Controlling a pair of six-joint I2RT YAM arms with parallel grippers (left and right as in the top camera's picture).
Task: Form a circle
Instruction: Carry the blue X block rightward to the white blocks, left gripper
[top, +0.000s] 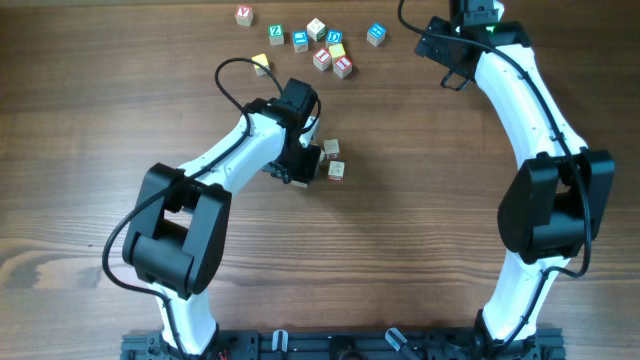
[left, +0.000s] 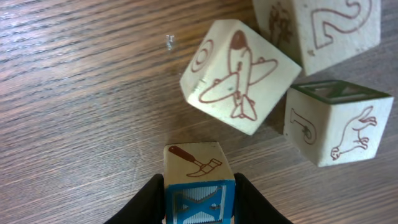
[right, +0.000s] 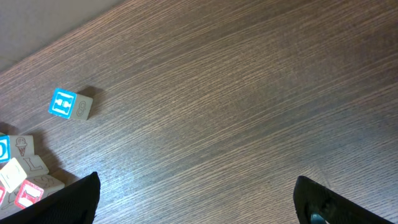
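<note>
My left gripper (left: 200, 202) is shut on a small wooden cube with a blue "X" face (left: 200, 198) and a hammer drawing on top. Just ahead of it lie three cream cubes close together, a loose cluster rather than a closed circle: a tilted airplane cube (left: 236, 74), a "2" cube (left: 333, 28) and a "J" cube (left: 339, 127). From overhead the left gripper (top: 312, 165) sits beside two of these cubes (top: 333, 158) at mid-table. My right gripper (right: 196, 186) is open over bare wood, at the far right (top: 447, 62).
Several loose letter cubes (top: 322, 48) lie scattered along the far edge, with a single yellow one (top: 261, 63) nearer the left arm. The right wrist view shows a blue cube (right: 69, 104) and part of that pile (right: 22, 171) to its left.
</note>
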